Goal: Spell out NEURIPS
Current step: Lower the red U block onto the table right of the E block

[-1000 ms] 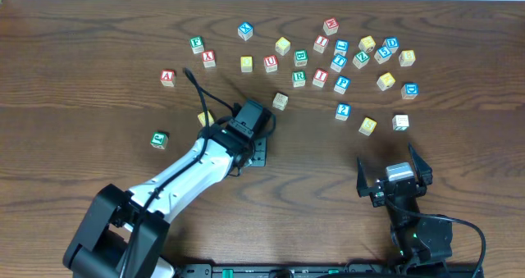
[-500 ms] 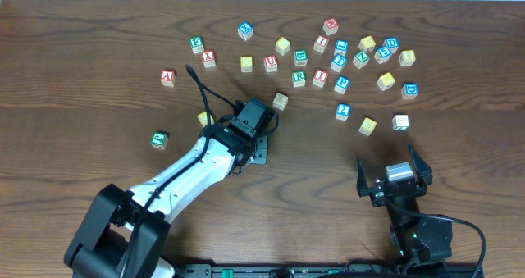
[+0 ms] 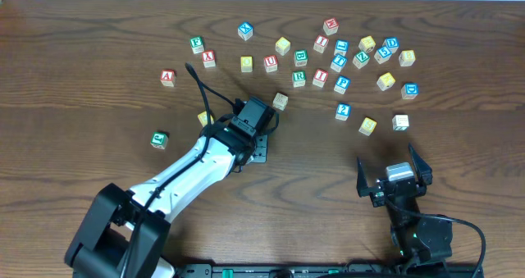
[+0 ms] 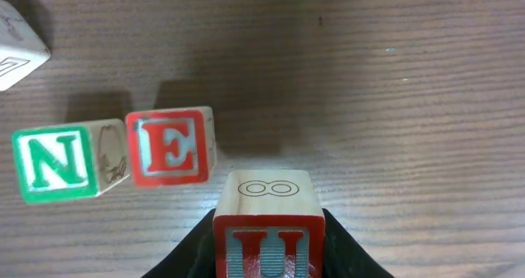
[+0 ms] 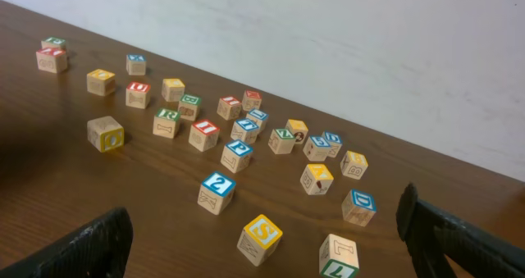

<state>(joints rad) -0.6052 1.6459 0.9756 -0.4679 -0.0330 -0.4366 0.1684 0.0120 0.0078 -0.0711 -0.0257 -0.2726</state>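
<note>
In the left wrist view my left gripper [image 4: 267, 247] is shut on a red U cube [image 4: 267, 225], held just above the table. A green N cube [image 4: 53, 165] and a red E cube [image 4: 171, 147] sit side by side just ahead and left of it. Overhead, the left gripper [image 3: 256, 143] is at mid-table, and I cannot make out N and E there. Farther back lie a green R cube [image 3: 299, 78], a red I cube [image 3: 320, 77], a blue P cube [image 3: 342, 84] and a yellow S cube [image 3: 367, 125]. My right gripper [image 3: 392, 173] stands open and empty, short of the S cube [image 5: 260, 239].
Several other lettered and numbered cubes are scattered across the far half, among them a red A cube [image 3: 167, 77], a blue 2 cube [image 3: 343, 111] and a second U cube [image 3: 270, 63]. A green cube [image 3: 159, 139] and a yellow cube [image 3: 205, 118] lie left of the left arm.
The left gripper with the U cube has crept slightly to the right and farther back. The right arm has not moved.
</note>
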